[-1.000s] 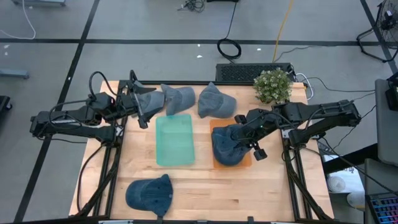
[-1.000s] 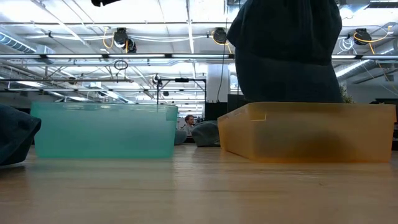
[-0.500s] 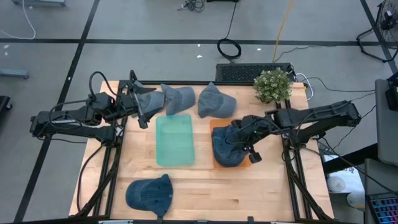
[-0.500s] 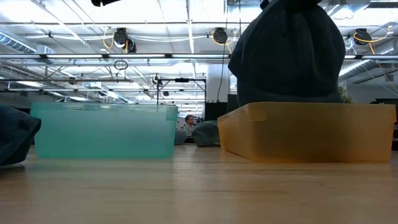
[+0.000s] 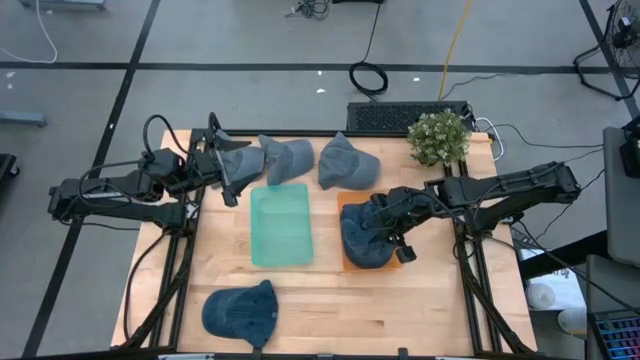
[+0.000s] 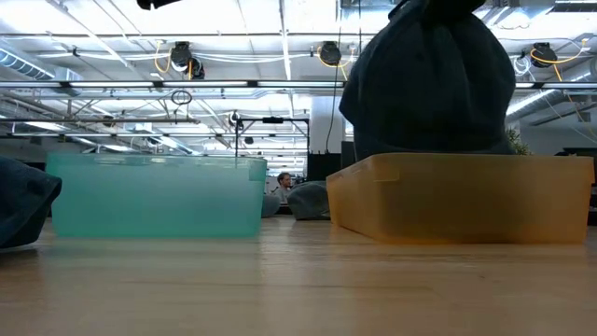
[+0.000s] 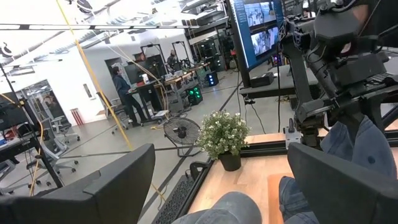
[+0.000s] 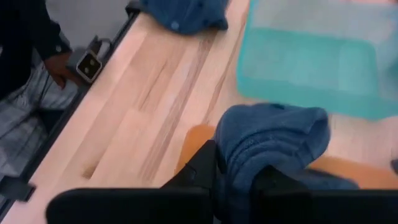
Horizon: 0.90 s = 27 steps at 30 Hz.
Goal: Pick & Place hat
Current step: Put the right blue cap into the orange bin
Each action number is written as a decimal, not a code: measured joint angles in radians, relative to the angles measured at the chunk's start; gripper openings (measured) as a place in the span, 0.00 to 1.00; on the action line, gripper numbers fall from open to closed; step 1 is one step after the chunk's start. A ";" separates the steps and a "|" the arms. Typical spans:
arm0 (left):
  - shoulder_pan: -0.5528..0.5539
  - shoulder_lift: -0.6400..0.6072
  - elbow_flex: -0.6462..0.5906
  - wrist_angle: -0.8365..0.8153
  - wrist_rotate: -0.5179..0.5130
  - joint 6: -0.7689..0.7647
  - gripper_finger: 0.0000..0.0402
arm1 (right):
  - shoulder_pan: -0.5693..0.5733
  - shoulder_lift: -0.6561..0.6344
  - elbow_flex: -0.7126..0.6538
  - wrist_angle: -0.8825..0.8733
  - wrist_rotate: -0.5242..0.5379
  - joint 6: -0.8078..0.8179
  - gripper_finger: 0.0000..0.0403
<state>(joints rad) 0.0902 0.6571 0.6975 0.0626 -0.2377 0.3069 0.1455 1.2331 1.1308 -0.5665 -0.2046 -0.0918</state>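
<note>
The right gripper (image 5: 385, 228) has lowered the hat (image 5: 366, 238) into the orange bin (image 5: 347, 203), jaws narrow on its fabric, so release comes next. The left gripper (image 5: 232, 172) waits wide-jawed over the counter (image 5: 330, 300) at far left.

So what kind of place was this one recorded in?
Most likely a robotics lab or workshop in an open industrial hall. The low view shows exposed ceiling trusses and hanging lights; the left wrist view shows monitors, a floor fan and workbenches with people behind the wooden table.
</note>
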 joint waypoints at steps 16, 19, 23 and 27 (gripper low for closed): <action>0.000 0.000 0.000 0.000 0.000 0.000 0.94 | -0.008 0.000 -0.107 0.155 0.531 -0.165 0.47; 0.000 0.000 0.000 0.000 0.000 0.000 0.94 | -0.008 0.000 -0.136 0.243 0.617 -0.223 0.54; 0.000 0.000 0.000 0.000 0.000 0.000 0.94 | -0.008 0.000 -0.160 0.332 0.709 -0.298 0.60; 0.000 0.000 0.000 0.000 0.000 0.000 0.94 | -0.008 0.000 -0.177 0.385 0.804 -0.376 0.63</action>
<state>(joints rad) 0.0902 0.6567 0.6975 0.0624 -0.2379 0.3069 0.1375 1.2331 0.9538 -0.1811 0.5990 -0.4676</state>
